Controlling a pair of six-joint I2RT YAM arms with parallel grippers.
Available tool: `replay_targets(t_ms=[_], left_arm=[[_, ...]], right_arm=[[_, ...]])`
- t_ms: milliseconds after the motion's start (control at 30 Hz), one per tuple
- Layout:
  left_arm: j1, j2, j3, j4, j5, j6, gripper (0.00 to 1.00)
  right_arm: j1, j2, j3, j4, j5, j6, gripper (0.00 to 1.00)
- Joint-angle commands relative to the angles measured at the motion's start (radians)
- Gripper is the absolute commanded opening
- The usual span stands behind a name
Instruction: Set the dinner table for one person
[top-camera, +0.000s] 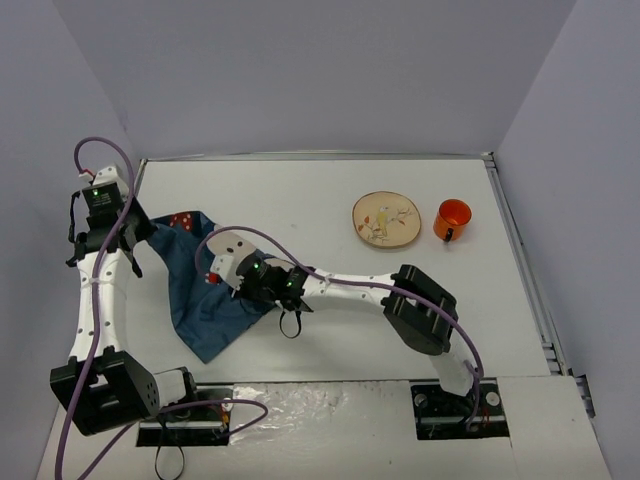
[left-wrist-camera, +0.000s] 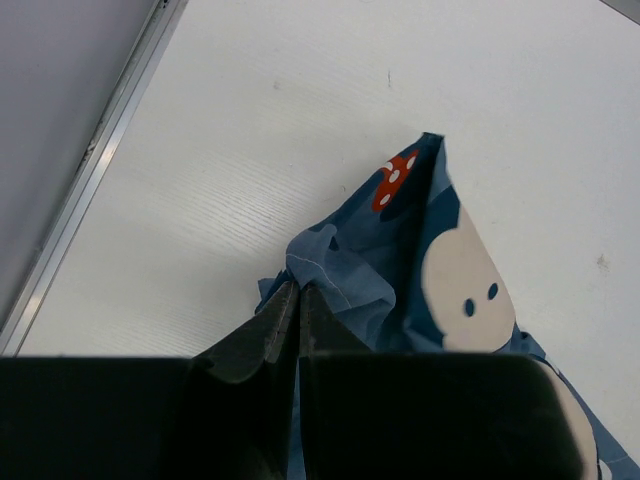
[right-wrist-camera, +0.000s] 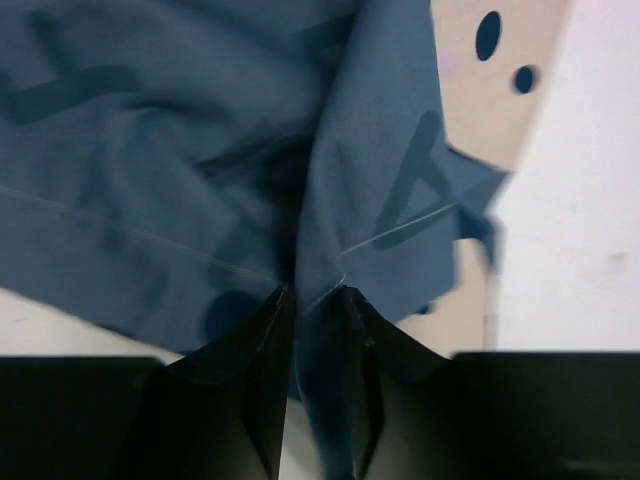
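The dinner table (top-camera: 300, 185) is a white top. On its left side lies a dark blue lettered cloth placemat (top-camera: 188, 300), folded over and bunched. My left gripper (top-camera: 135, 232) is at the far left, shut on the cloth's back corner; in the left wrist view its fingertips (left-wrist-camera: 298, 288) pinch a crumpled corner of the cloth (left-wrist-camera: 400, 250). My right arm reaches across to the left, and its gripper (top-camera: 222, 272) sits on the cloth. In the right wrist view a fold of the cloth (right-wrist-camera: 180, 150) runs between its narrowly parted fingers (right-wrist-camera: 312, 292).
A round wooden plate (top-camera: 385, 219) and an orange cup (top-camera: 452, 218) stand at the back right. The table's metal rim (left-wrist-camera: 90, 170) runs close to my left gripper. The right arm's forearm (top-camera: 340, 287) lies low across the middle.
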Motion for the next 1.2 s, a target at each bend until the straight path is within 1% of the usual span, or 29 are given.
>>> replay_targets(t_ms=[0,100,233,333,500,600,967,1167], left_arm=[[0.006,-0.021,0.009,0.044,-0.003,-0.014,0.0],[0.006,-0.021,0.009,0.044,-0.004,-0.014,0.0],[0.006,-0.021,0.008,0.042,-0.002,-0.014,0.0],[0.006,-0.02,0.008,0.042,-0.001,-0.015,0.0],[0.006,-0.018,0.006,0.042,-0.001,-0.017,0.0],[0.006,-0.014,0.009,0.039,0.002,-0.018,0.0],[0.006,-0.011,0.008,0.039,0.003,-0.017,0.0],[0.006,-0.008,0.01,0.037,0.003,-0.018,0.0]], right_arm=[[0.006,-0.049,-0.007,-0.02,-0.145,0.094,0.35],[-0.017,-0.115,-0.008,-0.029,-0.185,0.127,0.43],[-0.137,-0.178,0.018,-0.027,-0.26,0.219,0.46],[-0.205,-0.154,0.046,-0.028,-0.281,0.28,0.48],[-0.261,-0.046,0.088,-0.02,-0.34,0.342,0.52],[-0.28,0.015,0.116,-0.004,-0.379,0.335,0.53],[-0.292,0.13,0.154,0.043,-0.487,0.321,0.52],[-0.29,0.145,0.139,0.06,-0.502,0.328,0.52]])
